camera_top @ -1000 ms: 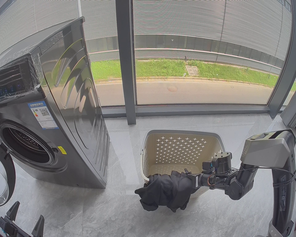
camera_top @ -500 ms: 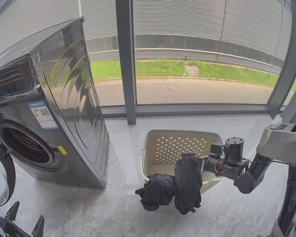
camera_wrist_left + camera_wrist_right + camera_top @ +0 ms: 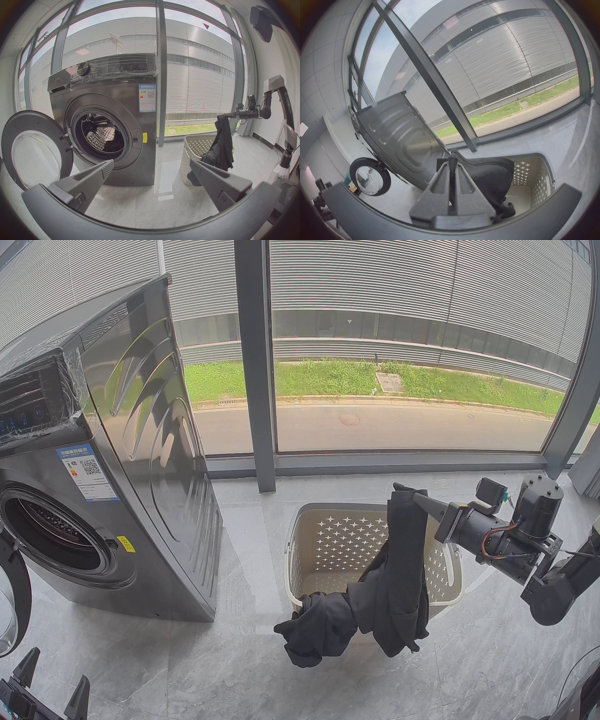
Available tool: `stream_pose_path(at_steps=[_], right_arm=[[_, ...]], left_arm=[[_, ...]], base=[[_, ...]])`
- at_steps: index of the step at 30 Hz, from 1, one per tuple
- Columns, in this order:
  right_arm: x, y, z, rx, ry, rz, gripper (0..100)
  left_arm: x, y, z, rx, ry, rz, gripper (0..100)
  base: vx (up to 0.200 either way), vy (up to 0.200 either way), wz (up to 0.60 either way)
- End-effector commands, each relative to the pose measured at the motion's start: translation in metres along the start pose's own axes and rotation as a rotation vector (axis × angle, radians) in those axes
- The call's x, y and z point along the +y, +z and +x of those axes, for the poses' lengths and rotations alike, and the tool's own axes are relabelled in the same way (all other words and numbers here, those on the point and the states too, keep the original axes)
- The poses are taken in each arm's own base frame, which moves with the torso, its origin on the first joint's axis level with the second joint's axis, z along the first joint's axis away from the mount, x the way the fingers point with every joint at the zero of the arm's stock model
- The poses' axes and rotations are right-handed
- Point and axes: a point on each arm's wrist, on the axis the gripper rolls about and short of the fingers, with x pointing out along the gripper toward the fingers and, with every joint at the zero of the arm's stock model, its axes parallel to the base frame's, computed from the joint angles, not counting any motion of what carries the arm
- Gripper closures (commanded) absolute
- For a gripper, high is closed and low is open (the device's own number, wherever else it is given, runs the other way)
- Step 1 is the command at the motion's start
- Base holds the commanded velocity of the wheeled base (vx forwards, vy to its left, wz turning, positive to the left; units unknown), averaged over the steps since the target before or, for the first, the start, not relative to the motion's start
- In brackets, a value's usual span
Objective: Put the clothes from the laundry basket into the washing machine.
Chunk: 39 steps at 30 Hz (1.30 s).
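Pinching the top edge of a dark garment (image 3: 400,577) with the right gripper (image 3: 417,498), jaws pressed tight on a thin fold of the cloth and nothing else between them; seen close from the right wrist as a rounded hem bulging just beyond the pressed tips; hanging directly below that gripper in one long drape, with a separate garment in a bunched lump lower down and off toward the left-arm side; slung with that lump over the near rim of the cream laundry basket (image 3: 337,546), outside the wall and low toward the floor (image 3: 206,671), though impossible to tell whether touching it; its top held above the basket, its lower part still hanging over the near rim; far off to that gripper's left, well apart from cloth and basket, the grey washing machine (image 3: 144,446), with round door (image 3: 32,147) swung wide and drum opening (image 3: 100,134) uncovered; raised well above the floor on that same side, the left gripper (image 3: 150,164), fingers spread wide with nothing between them, pointed toward the machine's front; straight ahead of it the drum opening, off to its right and well apart the basket and the hanging garment; beyond both grippers, tall window panes (image 3: 406,352) with a dark upright post (image 3: 256,365) between machine and basket.
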Motion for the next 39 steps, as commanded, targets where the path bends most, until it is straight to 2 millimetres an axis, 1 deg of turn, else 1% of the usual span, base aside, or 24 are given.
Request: stream_pose_path(at_steps=[1, 3, 5, 6, 7, 8, 9, 10, 11, 13, 15, 16, 18, 22, 25, 27, 29, 31, 32, 33, 35, 39], right_arm=[[0.009, 0.015, -0.011, -0.068, 0.027, 0.002, 100], [0.01, 0.018, -0.011, -0.093, 0.036, -0.003, 100], [0.017, 0.025, -0.014, -0.139, 0.06, -0.013, 100], [0.017, 0.025, -0.014, -0.139, 0.06, -0.013, 100], [0.026, 0.03, -0.019, -0.159, 0.076, -0.017, 100], [0.031, 0.034, -0.022, -0.174, 0.081, -0.017, 100], [0.031, 0.034, -0.022, -0.174, 0.081, -0.017, 100], [0.04, 0.041, -0.028, -0.21, 0.093, -0.02, 100], [0.043, 0.043, -0.03, -0.223, 0.095, -0.021, 100], [0.059, 0.052, -0.043, -0.269, 0.111, -0.034, 100], [0.062, 0.054, -0.046, -0.276, 0.111, -0.04, 100], [0.075, 0.062, -0.061, -0.299, 0.119, -0.058, 100], [0.086, 0.07, -0.074, -0.32, 0.149, -0.057, 100], [0.096, 0.092, -0.093, -0.373, 0.176, -0.058, 100], [0.098, 0.101, -0.102, -0.381, 0.171, -0.062, 100], [0.097, 0.102, -0.105, -0.367, 0.168, -0.068, 100], [0.091, 0.099, -0.107, -0.326, 0.134, -0.076, 100], [0.082, 0.097, -0.105, -0.302, 0.097, -0.081, 100], [0.073, 0.097, -0.104, -0.293, 0.07, -0.088, 100], [0.071, 0.097, -0.104, -0.29, 0.067, -0.089, 100], [0.062, 0.1, -0.104, -0.288, 0.047, -0.099, 100], [0.058, 0.099, -0.103, -0.273, 0.027, -0.11, 100]], left_arm=[[0.0, -0.005, 0.0, 0.002, 0.0, 0.001, 0], [0.0, -0.005, 0.0, 0.002, 0.0, 0.001, 0], [0.0, -0.005, 0.0, 0.002, 0.0, 0.004, 0], [0.0, -0.005, 0.0, 0.002, 0.0, 0.004, 0], [0.0, -0.005, 0.0, 0.002, 0.0, 0.008, 0], [0.0, -0.005, 0.0, 0.002, -0.001, 0.008, 0], [0.0, -0.005, 0.0, 0.002, -0.001, 0.008, 0], [0.0, -0.005, 0.0, 0.002, -0.003, 0.012, 0], [0.0, -0.005, 0.0, 0.002, -0.005, 0.014, 0], [0.0, -0.005, 0.0, 0.002, -0.003, 0.012, 0], [0.0, -0.005, 0.0, 0.002, -0.001, 0.012, 0], [0.0, -0.005, 0.0, 0.002, -0.003, 0.014, 0], [0.0, -0.005, 0.0, 0.0, -0.003, 0.014, 0], [0.0, -0.005, 0.0, 0.002, -0.006, 0.02, 0], [0.0, -0.005, 0.0, 0.002, -0.009, 0.03, 0], [0.0, -0.005, 0.0, 0.001, -0.012, 0.032, 0], [0.0, -0.005, 0.0, 0.003, -0.014, 0.032, 0], [0.0, -0.005, 0.0, 0.001, -0.014, 0.031, 0], [0.0, -0.005, 0.0, 0.001, -0.014, 0.032, 0], [0.0, -0.005, 0.0, 0.001, -0.014, 0.032, 0], [0.0, -0.005, 0.0, 0.003, -0.014, 0.03, 0], [0.0, -0.005, 0.0, 0.001, -0.015, 0.012, 0]], base=[[0.0, 0.0, 0.0], [0.0, 0.0, 0.0], [0.0, 0.0, 0.0], [0.0, 0.0, 0.0], [0.0, 0.0, 0.0], [0.0, 0.0, 0.0], [0.0, 0.0, 0.0], [0.0, 0.0, 0.0], [0.0, 0.0, 0.0], [0.0, 0.0, 0.0], [0.0, 0.0, 0.0], [0.0, 0.0, 0.0], [0.0, 0.0, 0.0], [0.0, 0.0, 0.0], [0.0, 0.0, 0.0], [0.0, 0.0, 0.0], [0.0, 0.0, 0.0], [-0.2, 0.0, 0.0], [-0.2, 0.0, 0.0], [-0.2, 0.0, 0.0], [-0.2, 0.0, 0.0], [-0.2, 0.0, 0.0]])
